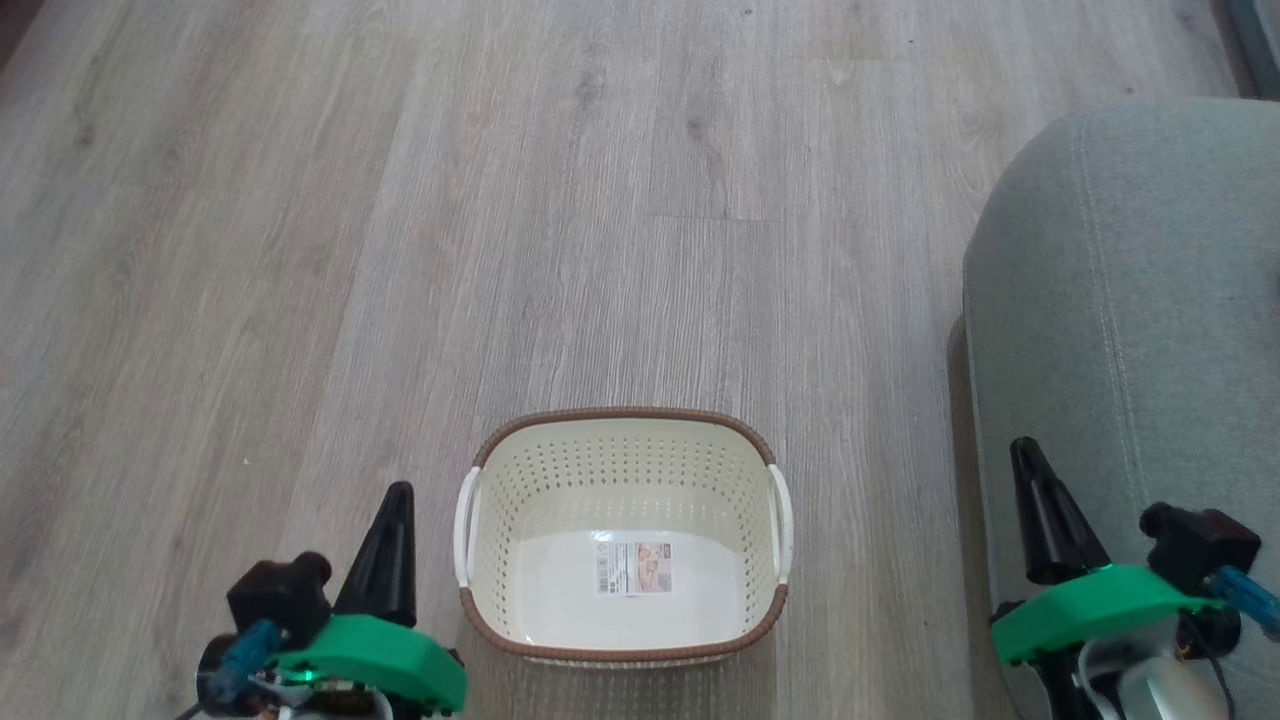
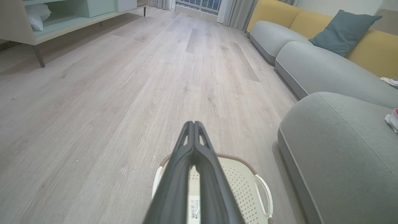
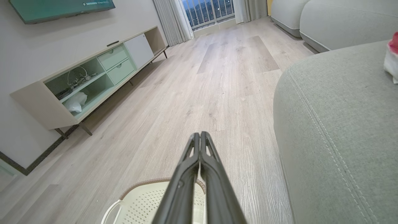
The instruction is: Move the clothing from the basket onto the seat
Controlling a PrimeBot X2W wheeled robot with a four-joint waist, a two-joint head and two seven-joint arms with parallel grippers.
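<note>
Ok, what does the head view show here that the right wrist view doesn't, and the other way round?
Head view, not right wrist: the left gripper, fingers shut, and the paper label on the bare floor of the basket. Right wrist, not head: red-and-white clothing lying on the seat, a TV cabinet, a wall screen, curtains. Both: basket, seat, the wood floor, and the right gripper with fingers shut.

clothing [image 3: 391, 62] half off the view's edge
</note>
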